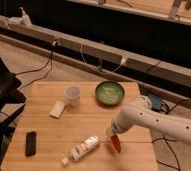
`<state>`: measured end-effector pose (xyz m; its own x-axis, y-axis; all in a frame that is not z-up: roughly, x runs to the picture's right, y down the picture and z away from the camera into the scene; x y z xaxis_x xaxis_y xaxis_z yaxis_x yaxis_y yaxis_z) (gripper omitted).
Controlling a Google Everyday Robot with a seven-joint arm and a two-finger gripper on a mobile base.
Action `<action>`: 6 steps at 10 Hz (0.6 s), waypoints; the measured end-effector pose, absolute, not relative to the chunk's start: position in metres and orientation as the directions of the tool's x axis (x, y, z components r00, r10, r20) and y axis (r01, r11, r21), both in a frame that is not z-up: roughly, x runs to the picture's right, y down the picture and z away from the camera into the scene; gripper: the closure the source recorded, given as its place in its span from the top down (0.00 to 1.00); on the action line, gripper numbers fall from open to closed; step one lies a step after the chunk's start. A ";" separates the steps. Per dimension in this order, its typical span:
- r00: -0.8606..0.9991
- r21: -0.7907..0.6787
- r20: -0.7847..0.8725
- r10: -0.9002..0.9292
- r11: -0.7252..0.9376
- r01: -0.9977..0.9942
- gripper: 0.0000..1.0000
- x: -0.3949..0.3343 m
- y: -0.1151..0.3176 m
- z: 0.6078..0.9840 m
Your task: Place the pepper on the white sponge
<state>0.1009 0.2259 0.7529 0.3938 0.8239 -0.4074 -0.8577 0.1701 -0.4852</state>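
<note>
The red-orange fingers of my gripper are above the wooden table (49,127) near its front right edge. My gripper (112,134) is at the end of the white arm (154,120), above bare table, right of the bottle. The white sponge (58,109) lies at the table's left middle, beside the translucent cup (73,96), far left of the gripper.
A green bowl (109,93) sits at the back right of the table. A clear and white bottle (83,148) lies on its side just left of my gripper. A black phone-like block (31,143) lies front left. A dark chair (0,105) stands left of the table.
</note>
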 end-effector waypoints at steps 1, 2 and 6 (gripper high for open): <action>0.382 -0.496 -0.399 0.834 0.154 -0.855 0.00 0.095 0.217 0.755; 0.374 -0.510 -0.385 0.844 0.144 -0.848 0.00 0.084 0.205 0.757; 0.333 -0.580 -0.267 0.904 0.125 -0.805 0.00 0.022 0.140 0.751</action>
